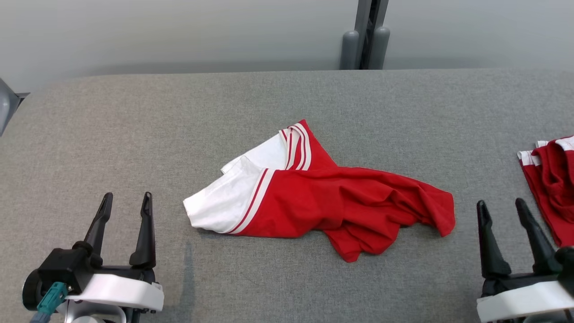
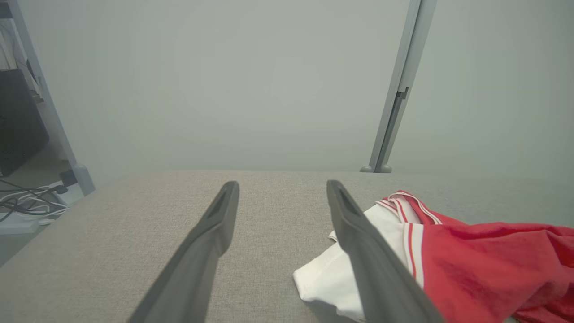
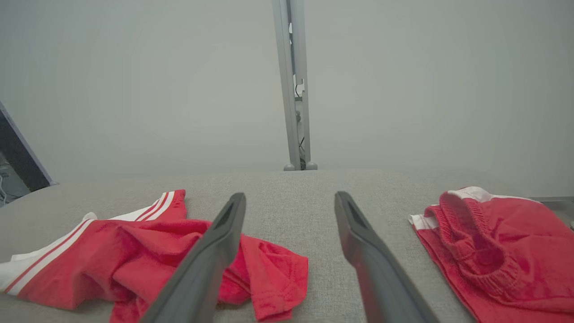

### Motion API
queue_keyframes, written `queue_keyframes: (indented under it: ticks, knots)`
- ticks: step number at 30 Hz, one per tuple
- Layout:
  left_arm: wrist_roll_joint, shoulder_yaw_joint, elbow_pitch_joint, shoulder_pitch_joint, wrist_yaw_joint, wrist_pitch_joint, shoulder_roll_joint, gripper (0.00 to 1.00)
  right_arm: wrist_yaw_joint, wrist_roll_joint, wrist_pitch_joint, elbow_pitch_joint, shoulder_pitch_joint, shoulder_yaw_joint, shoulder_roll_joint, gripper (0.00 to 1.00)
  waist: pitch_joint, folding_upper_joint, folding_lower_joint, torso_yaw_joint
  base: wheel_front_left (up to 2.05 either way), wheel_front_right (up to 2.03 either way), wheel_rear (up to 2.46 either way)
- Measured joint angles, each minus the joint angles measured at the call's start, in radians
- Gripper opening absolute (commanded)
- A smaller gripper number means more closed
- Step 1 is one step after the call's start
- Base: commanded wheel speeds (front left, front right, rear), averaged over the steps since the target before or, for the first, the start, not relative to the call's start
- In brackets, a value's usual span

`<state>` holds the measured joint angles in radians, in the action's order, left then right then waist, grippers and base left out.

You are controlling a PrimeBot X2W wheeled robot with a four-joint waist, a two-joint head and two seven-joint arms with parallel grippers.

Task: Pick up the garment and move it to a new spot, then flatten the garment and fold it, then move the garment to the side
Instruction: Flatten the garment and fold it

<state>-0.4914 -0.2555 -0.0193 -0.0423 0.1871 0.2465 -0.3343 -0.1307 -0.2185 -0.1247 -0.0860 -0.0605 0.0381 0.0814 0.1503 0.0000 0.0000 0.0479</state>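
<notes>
A red garment (image 1: 341, 202) with white sleeves and red-white stripes lies crumpled in the middle of the grey table (image 1: 287, 103). It also shows in the left wrist view as the garment (image 2: 471, 260) at right, and in the right wrist view as the garment (image 3: 134, 251) at left. My left gripper (image 1: 126, 198) stands open near the front left, well left of the white sleeve, holding nothing. My right gripper (image 1: 501, 205) stands open at the front right, just right of the garment's red hem, nothing between its fingers. The same open fingers show as the left gripper (image 2: 282, 186) and the right gripper (image 3: 290, 197).
A second red piece of clothing with a white band (image 1: 551, 179) lies at the table's right edge, close to my right gripper; it shows as red clothing (image 3: 493, 251) in the right wrist view. A grey post (image 1: 367, 36) stands behind the table's far edge. Cables (image 2: 27, 202) lie off the left.
</notes>
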Motion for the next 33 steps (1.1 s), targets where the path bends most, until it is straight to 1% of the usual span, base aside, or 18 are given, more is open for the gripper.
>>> queue_keyframes:
  ticks: [3,14,29,32,33]
  knots:
    - [0.000,-0.004,-0.001,0.017,0.008,0.000,0.002,1.00,0.000,-0.001,0.016,-0.001,-0.022,-0.006,-0.009,1.00,-0.017,0.0000,0.0000,0.002,0.00,0.00,0.00]
    - [-0.003,-0.015,-0.017,0.043,0.011,-0.017,-0.002,1.00,0.000,-0.002,0.056,-0.002,-0.070,-0.004,-0.019,1.00,-0.069,0.0000,0.0000,0.003,0.00,0.00,0.00]
    - [-0.012,-0.020,-0.021,0.039,0.016,-0.028,-0.011,1.00,0.000,-0.002,0.064,-0.021,-0.075,0.001,-0.023,1.00,-0.067,0.0000,0.0000,0.016,0.00,0.00,0.00]
    - [-0.013,-0.025,-0.016,0.001,0.004,-0.037,-0.014,1.00,0.000,-0.002,0.064,-0.027,-0.070,-0.001,-0.024,1.00,-0.054,0.0000,0.0000,0.016,0.00,0.00,0.00]
    - [-0.015,-0.031,-0.017,-0.024,-0.008,-0.049,-0.015,1.00,0.000,-0.002,0.064,-0.029,-0.066,-0.002,-0.024,1.00,-0.047,0.0000,0.0000,0.015,0.00,0.00,0.00]
